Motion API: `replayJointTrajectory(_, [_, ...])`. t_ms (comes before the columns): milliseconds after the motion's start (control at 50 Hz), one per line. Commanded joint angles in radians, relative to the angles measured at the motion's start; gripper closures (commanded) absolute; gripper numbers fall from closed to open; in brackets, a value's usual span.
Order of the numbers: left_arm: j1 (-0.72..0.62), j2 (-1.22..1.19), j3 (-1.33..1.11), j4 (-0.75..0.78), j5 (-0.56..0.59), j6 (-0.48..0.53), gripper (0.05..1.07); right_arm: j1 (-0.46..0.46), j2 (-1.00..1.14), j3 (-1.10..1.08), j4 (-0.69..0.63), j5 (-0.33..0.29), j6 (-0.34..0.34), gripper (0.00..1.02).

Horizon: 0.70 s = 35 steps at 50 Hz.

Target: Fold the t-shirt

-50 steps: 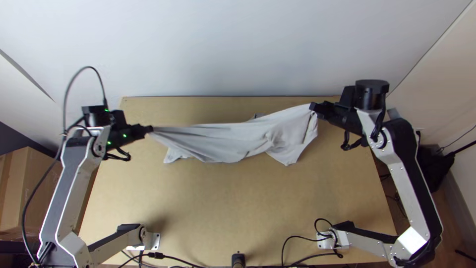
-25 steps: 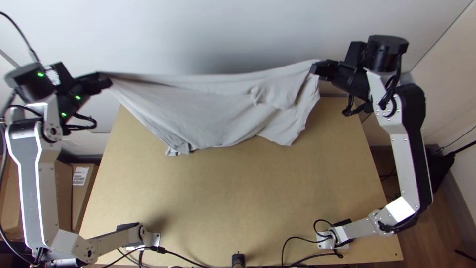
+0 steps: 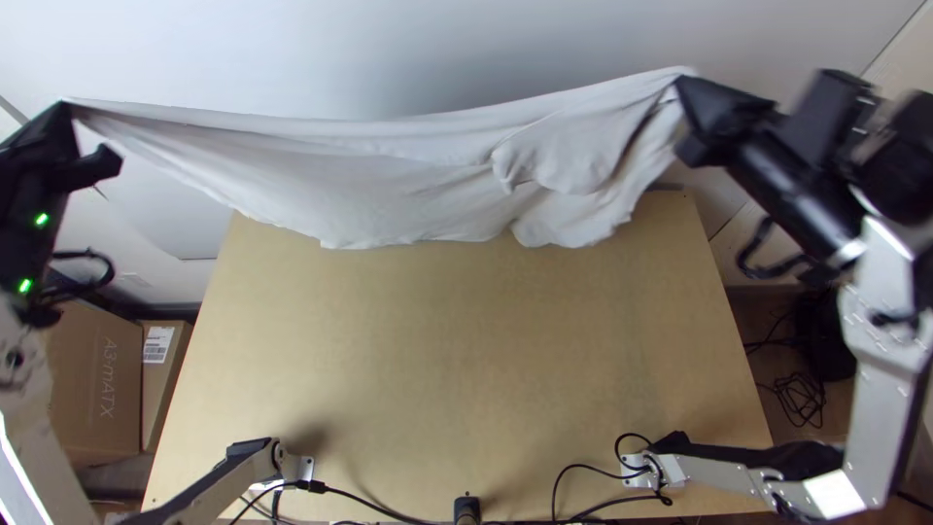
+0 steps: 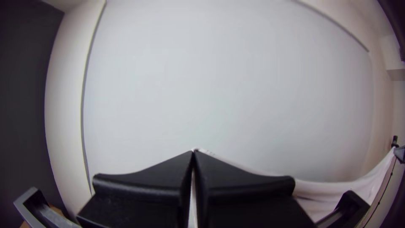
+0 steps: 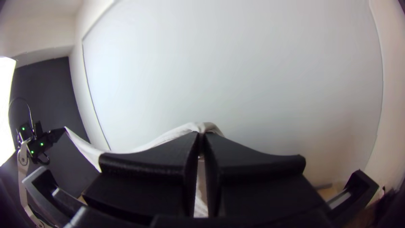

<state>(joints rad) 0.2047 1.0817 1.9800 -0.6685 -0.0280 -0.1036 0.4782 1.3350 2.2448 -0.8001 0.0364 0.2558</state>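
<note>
Shirt (image 3: pixel 389 175), one, pale: we are seeing it hanging in a creased, sagging span over the table's (image 3: pixel 437 360) far edge. Left gripper (image 3: pixel 68 105), one: we are finding its fingers clamping one upper end. Right gripper (image 3: pixel 682 86), one: likewise clamping the other. Boxes (image 3: pixel 92 389): standing left of the table.

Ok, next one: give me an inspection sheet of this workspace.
Surface: light wooden table, far edge partly hidden by cloth.
Job's things: t-shirt stretched between both grippers, sagging, rumpled toward the right one; not folded.
Clutter: small black device at the near edge.
Grippers: left gripper and right gripper each shut on a top corner of the stretch.
Cables: black cables along the near edge, by the arm bases.
Surroundings: pale wall behind; cardboard boxes at left.
</note>
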Motion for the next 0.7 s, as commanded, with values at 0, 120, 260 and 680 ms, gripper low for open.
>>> replayJointTrajectory(0, [0.021,-0.152,-0.009,0.04,-0.016,0.013,1.05,0.011,-0.145,0.007,0.039,0.023,-0.006,1.0])
replayJointTrajectory(120, [0.027,-0.299,-0.092,0.099,-0.021,0.041,1.05,0.011,-0.258,-0.014,0.021,0.023,0.003,1.0])
replayJointTrajectory(260, [0.027,-0.393,-0.099,0.118,-0.043,0.053,1.05,0.008,-0.358,-0.021,-0.03,0.022,0.003,1.0])
replayJointTrajectory(680, [0.019,-0.491,-0.29,0.127,-0.044,0.062,1.05,-0.188,-0.413,-0.117,-0.094,-0.204,0.059,1.0])
